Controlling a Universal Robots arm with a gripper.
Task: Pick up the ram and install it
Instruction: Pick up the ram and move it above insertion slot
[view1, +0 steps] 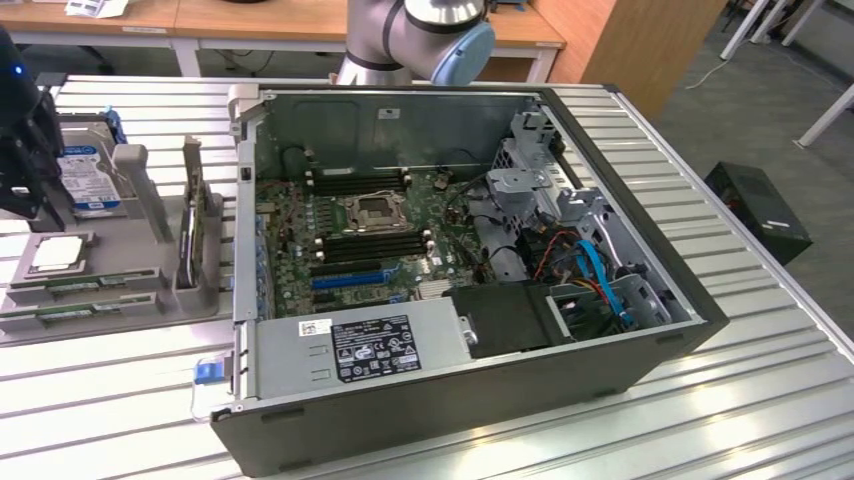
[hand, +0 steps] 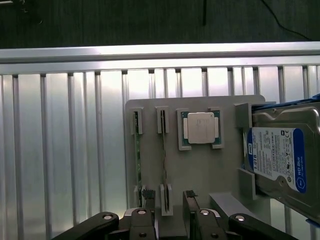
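Wrist view: gray holder tray (hand: 200, 170) carries two rams, one processor chip (hand: 200, 128) and one hard drive (hand: 280, 157). Outer ram (hand: 137, 155) and inner ram (hand: 163, 150) stand on edge, parallel, long axes running away from the gripper (hand: 171, 220). Jaws apart, empty, in line with the inner ram's near end.
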